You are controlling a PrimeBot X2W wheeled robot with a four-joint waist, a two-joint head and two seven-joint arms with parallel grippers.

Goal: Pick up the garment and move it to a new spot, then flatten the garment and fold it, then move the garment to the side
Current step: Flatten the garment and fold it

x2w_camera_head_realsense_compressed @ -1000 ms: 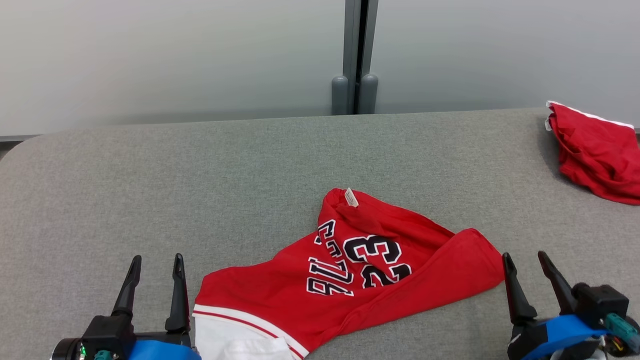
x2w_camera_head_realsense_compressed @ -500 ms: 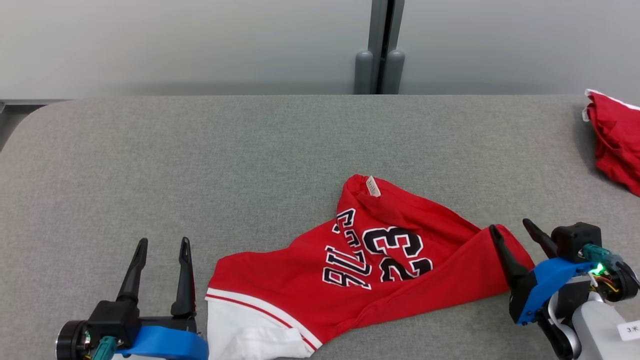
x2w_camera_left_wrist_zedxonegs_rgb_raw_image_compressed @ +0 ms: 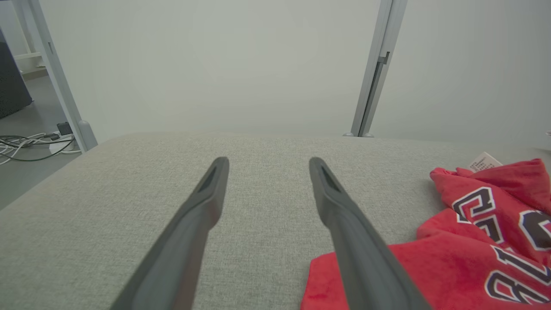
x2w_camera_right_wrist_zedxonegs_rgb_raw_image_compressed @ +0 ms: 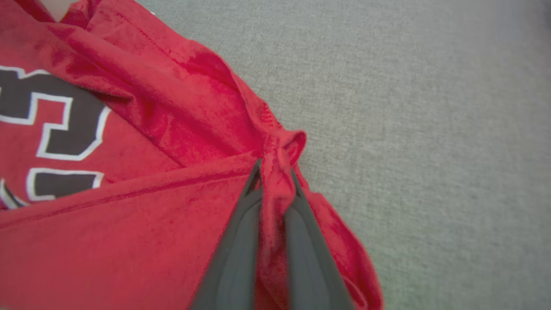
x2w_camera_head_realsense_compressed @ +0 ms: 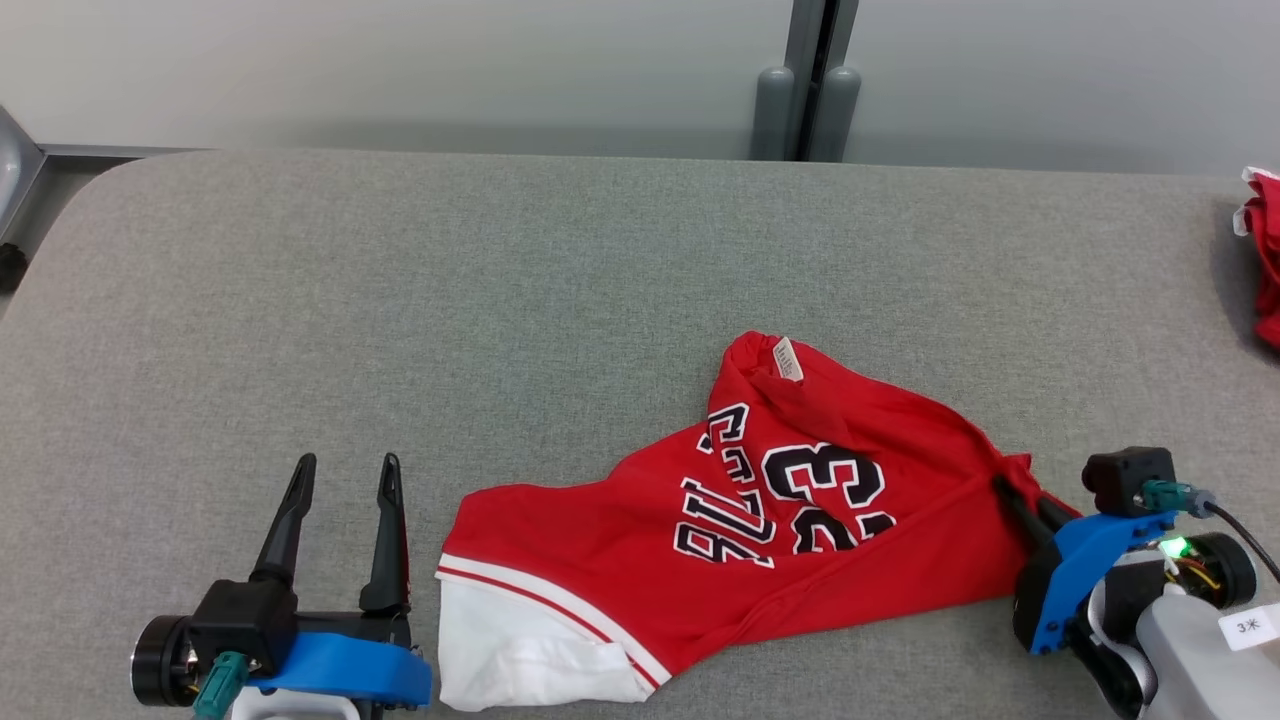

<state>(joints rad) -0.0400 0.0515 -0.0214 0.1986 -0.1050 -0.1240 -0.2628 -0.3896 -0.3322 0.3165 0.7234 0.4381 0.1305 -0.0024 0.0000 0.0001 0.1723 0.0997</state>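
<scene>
The garment [x2w_camera_head_realsense_compressed: 720, 540] is a red jersey with black-and-white lettering and a white hem, lying crumpled on the grey table [x2w_camera_head_realsense_compressed: 400, 300]. At its right end my right gripper [x2w_camera_head_realsense_compressed: 1018, 493] is shut on a pinched fold of red cloth; the right wrist view shows the fabric [x2w_camera_right_wrist_zedxonegs_rgb_raw_image_compressed: 275, 172] bunched between the two fingers. My left gripper [x2w_camera_head_realsense_compressed: 345, 470] stands open just left of the white hem, touching nothing. In the left wrist view its fingers [x2w_camera_left_wrist_zedxonegs_rgb_raw_image_compressed: 202, 211] point across bare table, and the garment [x2w_camera_left_wrist_zedxonegs_rgb_raw_image_compressed: 473, 241] lies to their right.
A second red cloth [x2w_camera_head_realsense_compressed: 1262, 250] lies at the table's far right edge. A grey post [x2w_camera_head_realsense_compressed: 808, 100] stands behind the table against a pale wall. The table's rounded left corner [x2w_camera_head_realsense_compressed: 60, 200] drops to the floor, where cables [x2w_camera_left_wrist_zedxonegs_rgb_raw_image_compressed: 26, 144] lie.
My right gripper moved onto the garment's right end and shut on a fold of it. The head camera turned, shifting the whole scene rightward. The left gripper stayed open.
</scene>
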